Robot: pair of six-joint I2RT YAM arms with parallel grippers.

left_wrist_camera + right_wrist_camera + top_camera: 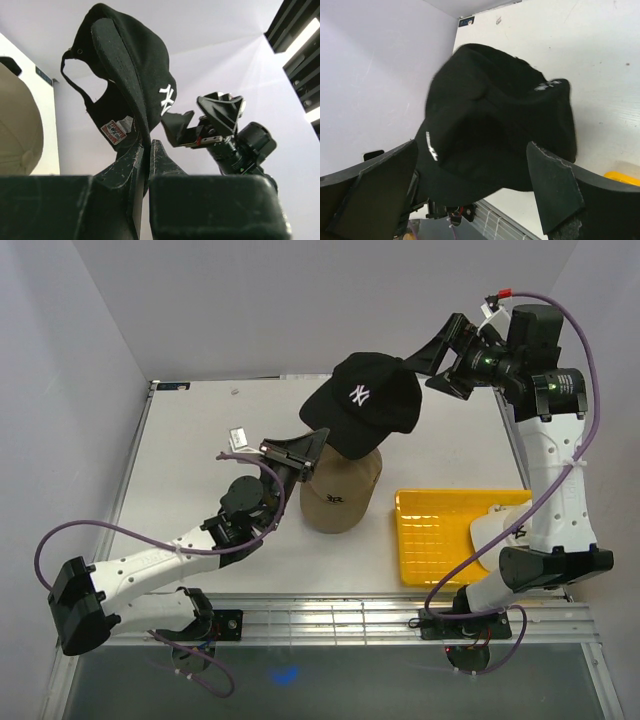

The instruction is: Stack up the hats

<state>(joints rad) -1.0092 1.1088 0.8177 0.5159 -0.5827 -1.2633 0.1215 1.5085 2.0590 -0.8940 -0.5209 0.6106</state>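
- Black cap looks light, with a floppy crown; the stiff brim seems the surest hold.
- Left gripper pinches that brim.
- Right gripper fingers spread, gripping nothing.

Findings on legible markings. The black cap carries a white interlocking "NY" monogram embroidered on its front panel, readable from above and from my left wrist. Inside its crown sits a red, white and blue sewn tag, with print too small to read. The tan cap has a dark front mark, not legible. The white cap, near right in the yellow tray, has a dark mark, partly hidden. A small dark label lies on the table, far left, and is unreadable.
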